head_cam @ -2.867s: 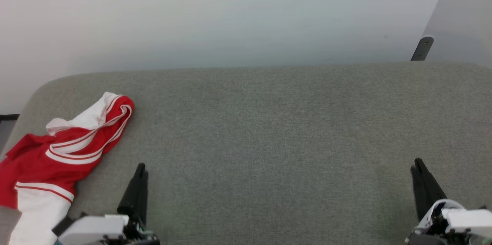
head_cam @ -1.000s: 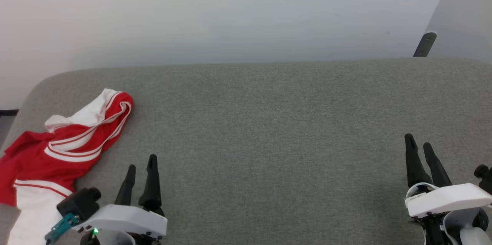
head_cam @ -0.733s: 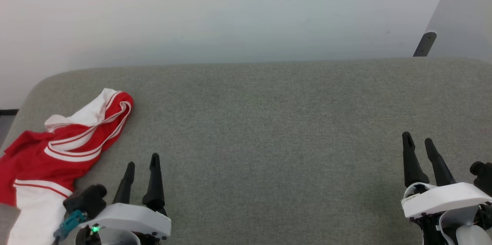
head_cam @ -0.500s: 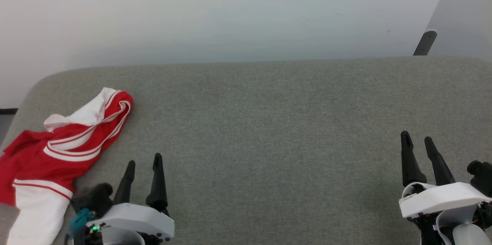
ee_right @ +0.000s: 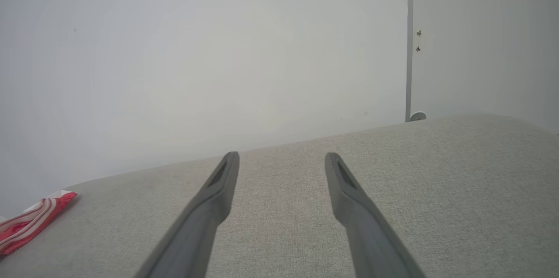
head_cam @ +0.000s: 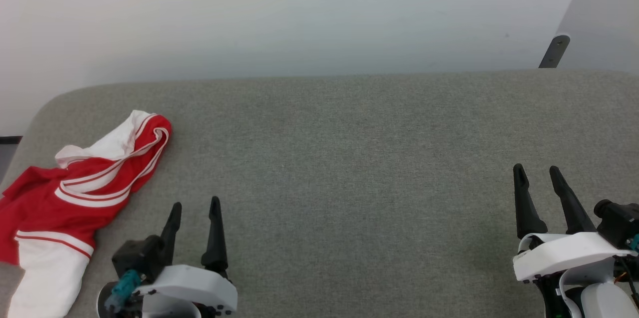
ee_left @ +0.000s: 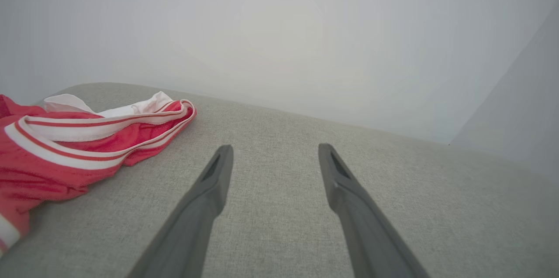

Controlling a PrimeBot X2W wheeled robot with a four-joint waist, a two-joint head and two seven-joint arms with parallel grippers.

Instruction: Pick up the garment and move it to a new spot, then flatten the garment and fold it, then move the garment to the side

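Now your left hand (head_cam: 195, 203) and right hand (head_cam: 537, 169) both stand spread and empty, fingers parted since seconds ago, pushed further over desk (head_cam: 349, 158). Garment (head_cam: 75, 193) lies bunched at desk's left end, untouched, near left hand. Pickup not yet begun; reach left.

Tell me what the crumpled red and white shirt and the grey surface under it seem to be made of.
The crumpled red and white shirt looks like thin, soft knit, probably synthetic jersey: it slumps in loose folds with a slight sheen. The grey padded surface looks like matte woven upholstery: a flecked weave shows, and its far corner is rounded like a cushion.
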